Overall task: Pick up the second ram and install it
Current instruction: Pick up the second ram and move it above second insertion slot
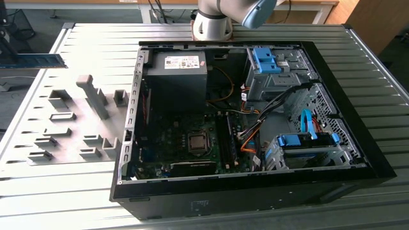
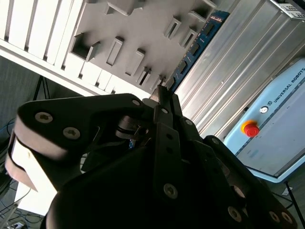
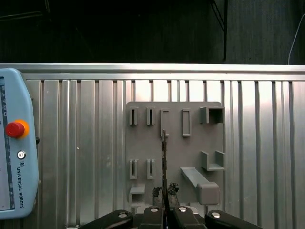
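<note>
The second ram [image 1: 35,61], a thin blue board, hangs level in the air at the exterior view's far left, well away from the open computer case [image 1: 255,187]. In the first wrist view I see it edge-on as a thin line [image 3: 164,157] over the grey fixture plate [image 3: 190,152], running out from my gripper [image 3: 164,192]. The gripper is shut on one end of the ram. The second wrist view has the board [image 2: 190,52] reaching out past the black fingers [image 2: 164,102]. Dark memory slots [image 1: 223,139] lie on the motherboard beside the processor socket.
The fixture plate [image 1: 70,136] with raised grey blocks lies on the slatted metal table, to the exterior view's left of the case. Blue drive-bay clips [image 1: 265,60] and cables sit in the case's right half. A teach pendant [image 3: 14,152] with a red button lies beside the plate.
</note>
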You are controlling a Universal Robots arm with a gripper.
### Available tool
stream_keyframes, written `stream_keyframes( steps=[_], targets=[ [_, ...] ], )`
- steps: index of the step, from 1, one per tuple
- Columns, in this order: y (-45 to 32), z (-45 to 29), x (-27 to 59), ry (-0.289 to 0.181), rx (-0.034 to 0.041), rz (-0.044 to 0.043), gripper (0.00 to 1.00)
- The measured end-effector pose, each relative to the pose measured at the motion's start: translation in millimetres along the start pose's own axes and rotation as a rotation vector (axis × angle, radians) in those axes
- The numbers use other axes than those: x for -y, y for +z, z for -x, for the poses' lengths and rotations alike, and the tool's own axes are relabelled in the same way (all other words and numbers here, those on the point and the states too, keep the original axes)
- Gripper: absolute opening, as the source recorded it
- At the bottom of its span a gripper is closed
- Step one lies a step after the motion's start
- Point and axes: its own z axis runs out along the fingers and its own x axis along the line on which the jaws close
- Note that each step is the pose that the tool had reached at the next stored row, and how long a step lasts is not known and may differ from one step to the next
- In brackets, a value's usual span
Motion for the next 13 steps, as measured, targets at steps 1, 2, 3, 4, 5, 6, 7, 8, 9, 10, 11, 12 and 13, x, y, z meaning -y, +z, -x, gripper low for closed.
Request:
stream_keyframes(
  steps=[1, 2, 3, 4, 5, 6, 7, 8, 9, 10, 11, 12, 13],
  targets=[
    [0.0, 0.0, 0.7, 0.000, 0.0000, 0.0001, 0.14],
    [0.0, 0.0, 1.3, 0.000, 0.0000, 0.0000, 0.14],
    [-0.1, 0.0, 1.8, 0.000, 0.0000, 0.0001, 0.14],
    [-0.1, 0.1, 2.4, 0.000, 0.0000, 0.0000, 0.14],
    [-0.1, 0.1, 3.0, 0.000, -0.0001, 0.0001, 0.14],
    [-0.1, 0.1, 3.6, 0.000, 0.0000, 0.0001, 0.14],
    [-0.1, 0.1, 4.2, 0.000, 0.0000, 0.0001, 0.14],
    [-0.1, 0.1, 4.7, 0.000, 0.0000, 0.0001, 0.14],
    [-0.1, 0.1, 5.2, 0.000, 0.0000, 0.0000, 0.14],
    [-0.1, 0.1, 5.6, 0.000, 0.0000, 0.0000, 0.14],
    [-0.2, 0.1, 6.0, 0.000, 0.0000, 0.0001, 0.14],
    [-0.1, 0.1, 6.5, 0.000, 0.0000, 0.0000, 0.14],
    [-0.2, 0.1, 6.8, 0.000, 0.0000, 0.0000, 0.14]
  ],
)
